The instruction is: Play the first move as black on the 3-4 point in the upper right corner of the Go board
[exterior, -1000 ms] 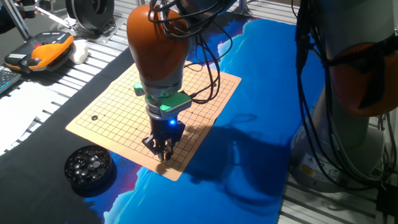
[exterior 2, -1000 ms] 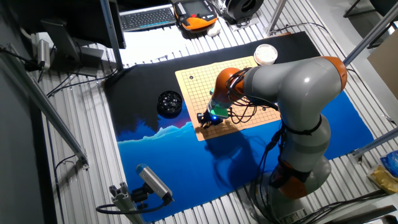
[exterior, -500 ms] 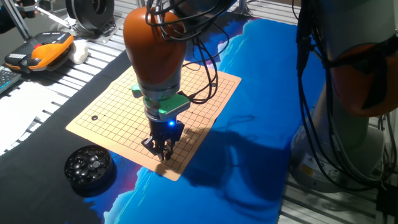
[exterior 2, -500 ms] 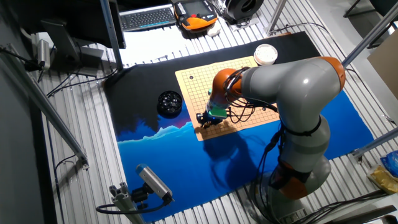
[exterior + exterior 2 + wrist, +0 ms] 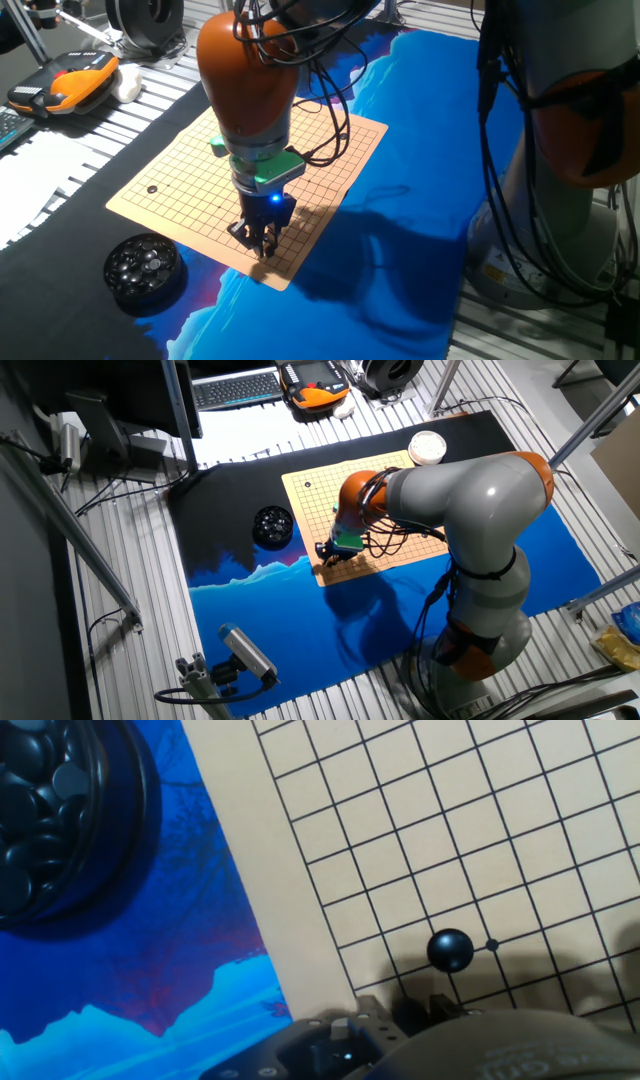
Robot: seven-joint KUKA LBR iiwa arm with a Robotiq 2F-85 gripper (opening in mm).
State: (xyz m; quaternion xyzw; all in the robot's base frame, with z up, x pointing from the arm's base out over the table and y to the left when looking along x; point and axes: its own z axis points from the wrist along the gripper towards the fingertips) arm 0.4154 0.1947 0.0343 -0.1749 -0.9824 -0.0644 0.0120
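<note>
On blue mat [image 5: 400, 200]: Go board [image 5: 200, 170], black stones [image 5: 450, 950]; gripper [image 5: 262, 243] aperture unclear.

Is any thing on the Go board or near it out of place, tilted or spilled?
Nothing stands out. The Go board lies flat, three black stones sit on it, and the bowl of black stones beside it is upright.

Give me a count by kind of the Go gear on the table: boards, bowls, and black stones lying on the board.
Go board: 1
Bowls: 2, a dark bowl of black stones and a white bowl
Black stones on the board: 3, one near the gripper, two farther off
Total: 6
</note>
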